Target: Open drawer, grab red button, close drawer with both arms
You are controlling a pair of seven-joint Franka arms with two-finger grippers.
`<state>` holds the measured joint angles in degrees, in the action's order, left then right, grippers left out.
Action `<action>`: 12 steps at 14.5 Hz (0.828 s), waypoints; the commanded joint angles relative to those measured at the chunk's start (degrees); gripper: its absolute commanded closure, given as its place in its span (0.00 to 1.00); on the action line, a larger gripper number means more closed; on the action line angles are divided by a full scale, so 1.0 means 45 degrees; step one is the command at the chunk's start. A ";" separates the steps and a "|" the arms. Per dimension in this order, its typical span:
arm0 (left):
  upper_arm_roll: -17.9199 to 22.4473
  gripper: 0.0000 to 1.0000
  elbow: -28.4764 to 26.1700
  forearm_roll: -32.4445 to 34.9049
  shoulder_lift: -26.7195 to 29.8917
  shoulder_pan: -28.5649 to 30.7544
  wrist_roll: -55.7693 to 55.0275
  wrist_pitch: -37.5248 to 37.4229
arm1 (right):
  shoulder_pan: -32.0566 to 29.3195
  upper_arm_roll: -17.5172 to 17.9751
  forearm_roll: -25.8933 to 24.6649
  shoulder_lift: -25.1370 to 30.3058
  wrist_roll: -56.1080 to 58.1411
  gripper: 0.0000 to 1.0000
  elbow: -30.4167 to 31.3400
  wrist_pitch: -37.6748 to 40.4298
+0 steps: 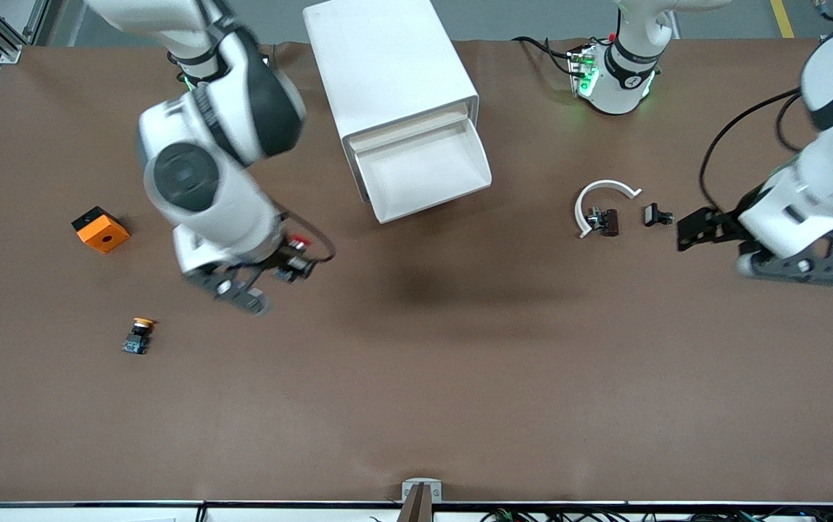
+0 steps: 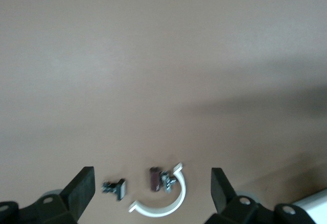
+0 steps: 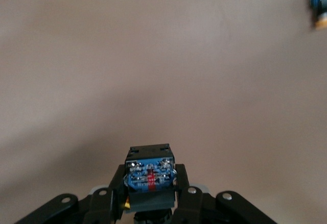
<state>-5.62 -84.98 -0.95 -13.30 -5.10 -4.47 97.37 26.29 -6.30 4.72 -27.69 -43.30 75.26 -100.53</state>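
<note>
Now your right gripper [image 1: 293,267] is up over bare table, between the open drawer [image 1: 423,170] and the yellow-capped button [image 1: 139,336], and it's clamped on the red button [image 3: 150,175]: in the right wrist view you can see the bluish base and black body pinched between the fingers [image 3: 181,183], though the red cap is only a speck in the front view, so I'd call that likely rather than certain. Your drawer hangs pulled out of the white cabinet [image 1: 387,65], its tray showing nothing inside. Toward the right arm's end sits the orange cube [image 1: 100,229]. Your left gripper [image 1: 684,230] is up high, jaws spread wide, beside a small black part [image 1: 656,214] and the white curved clip [image 1: 599,203] with its dark brown piece [image 1: 608,222].
</note>
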 commanded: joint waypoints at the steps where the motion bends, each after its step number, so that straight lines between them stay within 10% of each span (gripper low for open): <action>1: -0.0020 0.00 0.0134 0.0055 -0.0713 -0.0642 -0.0840 0.0723 | -0.1151 0.0247 0.0084 0.0078 0.1977 1.00 0.1551 -0.2065; 12: -0.0020 0.00 0.0037 0.0055 -0.2570 -0.3767 -0.5292 0.3048 | -0.3869 0.0227 -0.1531 -0.1835 0.5539 1.00 0.4214 -0.6449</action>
<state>-5.94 -85.07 -0.95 -24.08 -19.92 -25.25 109.72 10.14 -6.30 1.40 -35.64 -18.61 94.13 -129.28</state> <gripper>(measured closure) 0.000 0.590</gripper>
